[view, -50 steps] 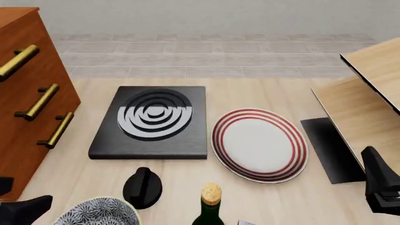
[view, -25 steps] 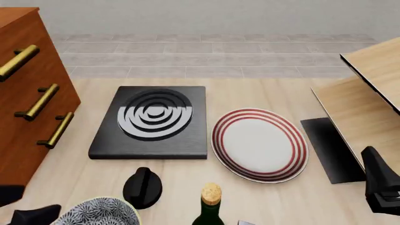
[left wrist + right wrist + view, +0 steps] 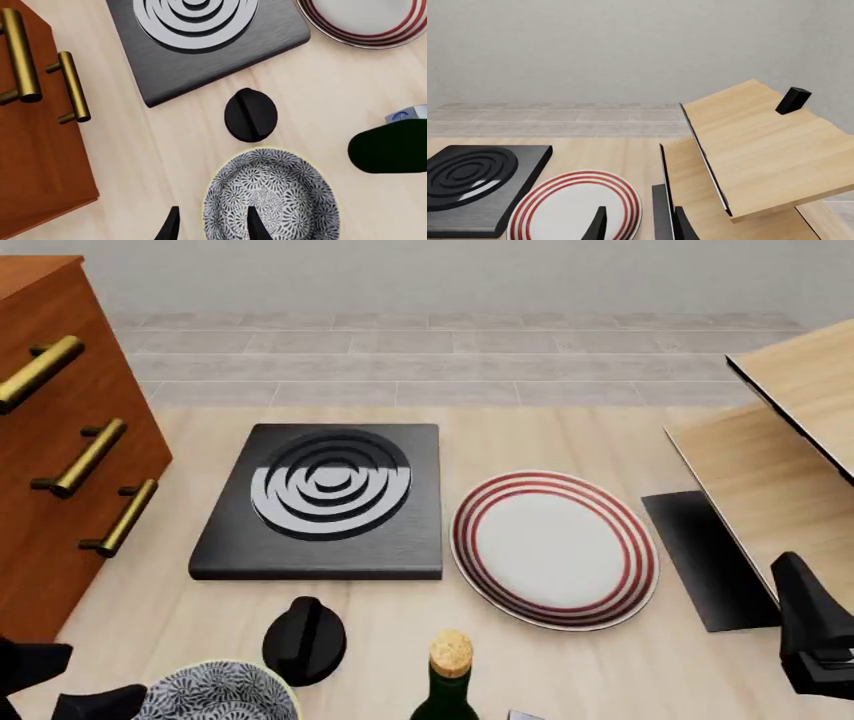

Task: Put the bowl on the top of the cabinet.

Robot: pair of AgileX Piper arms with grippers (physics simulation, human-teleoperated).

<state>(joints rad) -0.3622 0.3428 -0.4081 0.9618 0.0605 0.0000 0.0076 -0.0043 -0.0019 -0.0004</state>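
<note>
The speckled bowl (image 3: pixel 270 200) sits on the table (image 3: pixel 534 440) at its near edge, just beside a black knob (image 3: pixel 250 115) and a corked bottle (image 3: pixel 447 680). The left gripper (image 3: pixel 210 225) hovers over the bowl's rim, jaws released and straddling the rim, one finger inside and one outside. The cabinet (image 3: pixel 54 440) stands at far left. The right gripper (image 3: pixel 637 225) hangs, jaws released and holding nothing, to the right of the red-ringed plate (image 3: pixel 554 548), near the pale wood structure (image 3: pixel 754 145).

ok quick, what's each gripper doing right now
Left gripper: open, straddling the bowl rim, not shut on it.
Right gripper: open, holding nothing.
</note>
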